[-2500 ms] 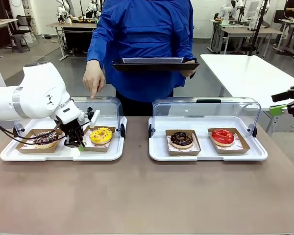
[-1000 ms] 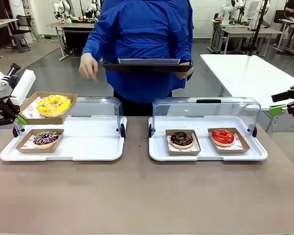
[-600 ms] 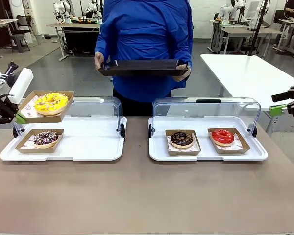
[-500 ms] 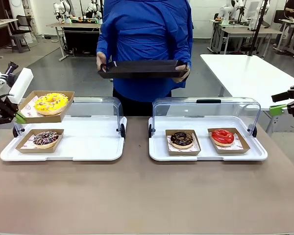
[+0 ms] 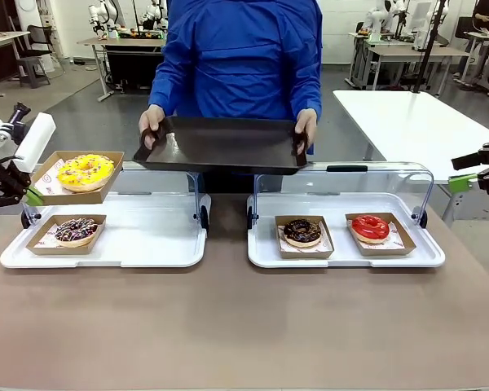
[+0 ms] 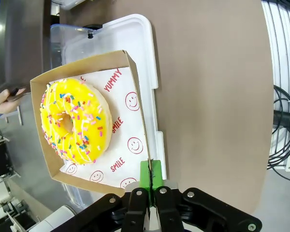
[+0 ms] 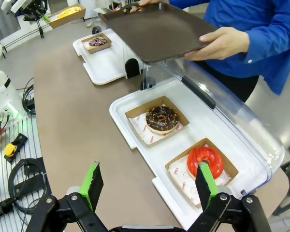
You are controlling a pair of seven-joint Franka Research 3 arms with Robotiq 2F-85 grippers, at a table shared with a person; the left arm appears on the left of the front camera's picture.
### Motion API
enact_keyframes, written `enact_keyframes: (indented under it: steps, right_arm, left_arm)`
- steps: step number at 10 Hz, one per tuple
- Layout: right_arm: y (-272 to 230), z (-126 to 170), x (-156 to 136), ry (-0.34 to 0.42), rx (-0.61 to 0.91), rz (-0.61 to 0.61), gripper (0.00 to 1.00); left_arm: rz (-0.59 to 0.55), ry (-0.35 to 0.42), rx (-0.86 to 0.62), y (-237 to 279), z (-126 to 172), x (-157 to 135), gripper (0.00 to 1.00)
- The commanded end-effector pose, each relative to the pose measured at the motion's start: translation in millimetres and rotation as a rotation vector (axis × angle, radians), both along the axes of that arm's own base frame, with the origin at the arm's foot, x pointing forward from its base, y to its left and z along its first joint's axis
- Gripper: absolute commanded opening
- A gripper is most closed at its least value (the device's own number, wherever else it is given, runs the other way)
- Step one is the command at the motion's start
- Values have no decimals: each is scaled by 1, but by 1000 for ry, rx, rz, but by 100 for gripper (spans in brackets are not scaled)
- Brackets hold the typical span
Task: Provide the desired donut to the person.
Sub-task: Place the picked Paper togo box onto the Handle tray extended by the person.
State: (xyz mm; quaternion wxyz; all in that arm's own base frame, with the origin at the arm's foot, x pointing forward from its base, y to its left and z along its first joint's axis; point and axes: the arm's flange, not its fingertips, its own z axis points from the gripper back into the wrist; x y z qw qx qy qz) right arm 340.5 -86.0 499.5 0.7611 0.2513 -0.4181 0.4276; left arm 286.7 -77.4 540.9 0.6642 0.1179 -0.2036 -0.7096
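Two white display trays stand side by side on the table [image 5: 228, 326]. The left display tray [image 5: 147, 244] contains one cardboard box with a chocolate sprinkled donut [image 5: 76, 230]. The right display tray [image 5: 342, 262] contains two boxes, one with a chocolate-glazed donut [image 5: 302, 231] and one with a red-glazed donut [image 5: 370, 227]. The left gripper [image 6: 150, 169] is clamped on the rim of a raised box [image 5: 75, 197] holding the yellow sprinkled donut [image 5: 85, 171], above the left display tray's outer end. The right gripper [image 7: 150, 179] is spread wide and holds nothing. The person [image 5: 240, 57] holds a dark serving tray [image 5: 224, 142] over the far table edge.
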Motion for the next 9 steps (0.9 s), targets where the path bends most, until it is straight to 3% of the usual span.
enact_keyframes:
  steps: [1,9]
  right_arm:
    - [0,-1,3,-10,25,0,100]
    - [0,-1,3,-10,25,0,100]
  left_arm:
    - [23,-19,4,-2,1,2,0]
    - [1,0,0,0,0,0,1]
